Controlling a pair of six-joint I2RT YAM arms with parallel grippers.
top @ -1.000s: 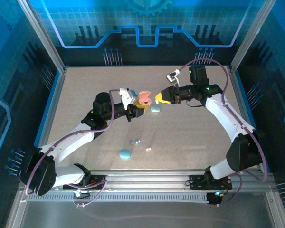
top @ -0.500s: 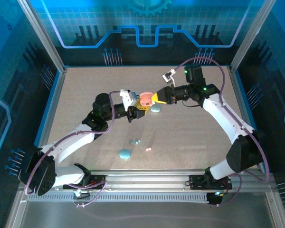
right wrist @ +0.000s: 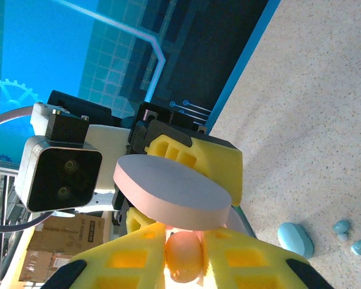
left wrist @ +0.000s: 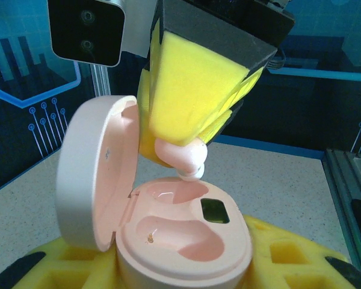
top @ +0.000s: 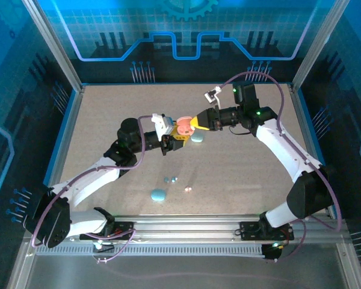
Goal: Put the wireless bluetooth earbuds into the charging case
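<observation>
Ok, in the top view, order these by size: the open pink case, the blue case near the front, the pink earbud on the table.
Largest: open pink case and blue case look alike; the pink one is raised nearer the camera, so no ranking.
Smallest: pink earbud, clearly.

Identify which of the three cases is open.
The pink case, lid up, held in the left end effector; the teal case and blue case lie shut on the table.

A pink earbud [left wrist: 180, 155] hangs just above the open pink case [left wrist: 180, 256].
</observation>
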